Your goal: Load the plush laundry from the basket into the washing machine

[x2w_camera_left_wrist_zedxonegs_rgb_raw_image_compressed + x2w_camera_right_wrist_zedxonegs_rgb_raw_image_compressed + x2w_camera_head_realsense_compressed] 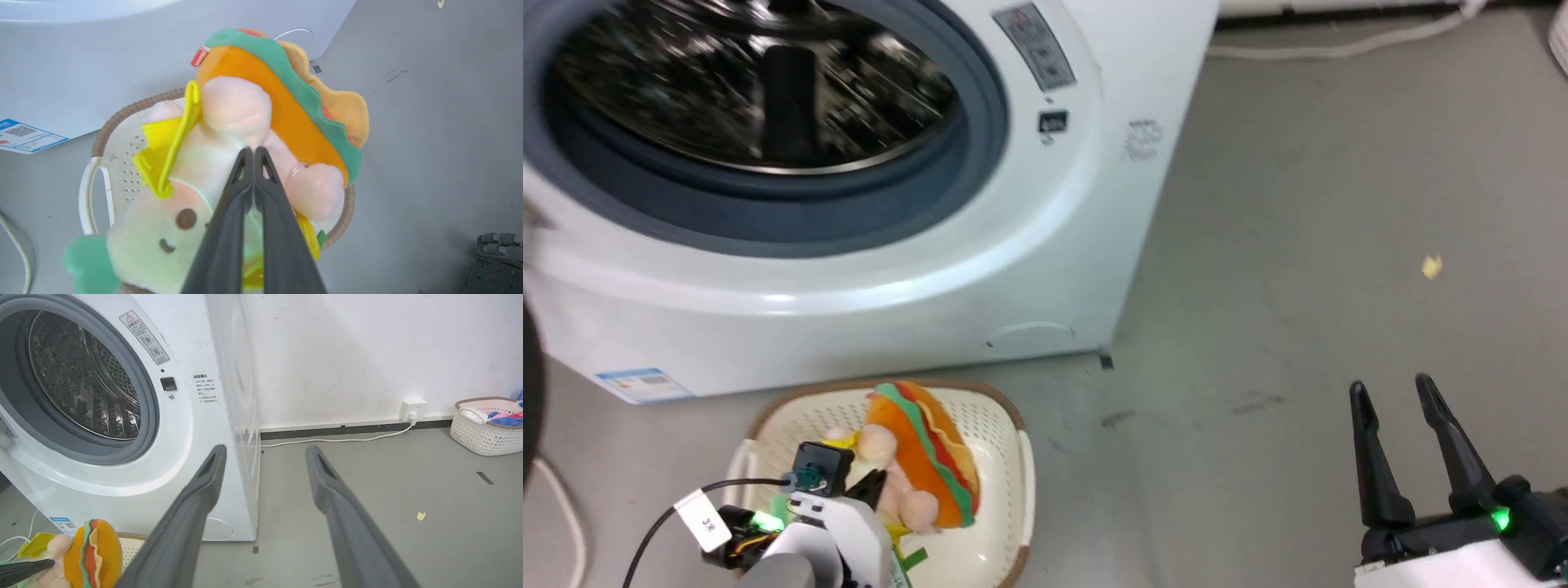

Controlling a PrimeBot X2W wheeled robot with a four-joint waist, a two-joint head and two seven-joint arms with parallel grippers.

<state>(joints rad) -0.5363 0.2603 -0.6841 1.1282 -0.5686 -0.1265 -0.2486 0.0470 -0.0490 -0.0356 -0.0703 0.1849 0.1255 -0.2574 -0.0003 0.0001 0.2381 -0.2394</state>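
The plush laundry, a pale pink figure joined to an orange hamburger, hangs just above the cream basket in front of the washing machine. My left gripper is shut on the plush laundry, its fingertips pinching the pink body between the limbs. In the right wrist view the plush laundry shows at the lower left with the left gripper's finger beside it. My right gripper stands open over bare floor, well to the right. The washing machine's drum is open.
The basket sits on grey floor against the washer's front. A white cable runs along the wall to a socket. A second basket of clothes stands far right. A yellow scrap lies on the floor.
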